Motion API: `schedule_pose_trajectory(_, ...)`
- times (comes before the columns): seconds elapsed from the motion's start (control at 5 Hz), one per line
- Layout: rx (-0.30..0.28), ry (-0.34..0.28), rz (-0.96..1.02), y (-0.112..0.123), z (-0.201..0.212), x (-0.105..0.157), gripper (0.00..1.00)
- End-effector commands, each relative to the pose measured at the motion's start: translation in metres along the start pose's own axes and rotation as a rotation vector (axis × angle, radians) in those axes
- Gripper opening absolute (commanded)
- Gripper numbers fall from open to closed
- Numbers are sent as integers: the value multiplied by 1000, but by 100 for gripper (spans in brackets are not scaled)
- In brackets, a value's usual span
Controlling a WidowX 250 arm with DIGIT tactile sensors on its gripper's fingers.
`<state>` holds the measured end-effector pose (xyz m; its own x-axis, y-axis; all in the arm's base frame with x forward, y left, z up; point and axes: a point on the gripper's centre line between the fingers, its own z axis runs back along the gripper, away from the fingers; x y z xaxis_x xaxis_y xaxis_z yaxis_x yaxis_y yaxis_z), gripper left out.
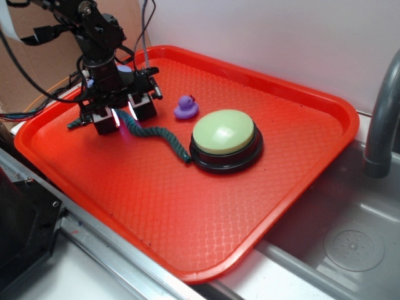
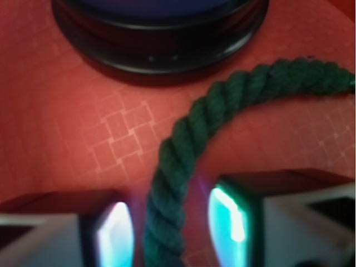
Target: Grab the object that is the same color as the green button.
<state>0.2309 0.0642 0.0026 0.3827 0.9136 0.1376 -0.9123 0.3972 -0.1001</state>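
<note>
Two jaws stand open astride the limp, dark green rope, gripping nothing yet; pinching that near stretch should hold.

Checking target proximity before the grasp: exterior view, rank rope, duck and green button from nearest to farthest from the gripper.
1. Rope: runs between the fingers of the gripper, which is low over the tray's left part.
2. Duck: on the tray to the image right of the gripper, apart from it.
3. Green button: farther right, past the duck, by the rope's far end.
</note>
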Motion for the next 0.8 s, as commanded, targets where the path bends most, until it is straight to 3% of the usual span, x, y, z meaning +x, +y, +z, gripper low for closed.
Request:
schedule_pose_trajectory(0.0,22,-25,-20,3,13,10,0)
schedule_pose_trajectory(0.4,24,-26,-371,-19,108,21,0)
schedule_pose_trajectory(0.6,18,61,-617,-32,144,9,0)
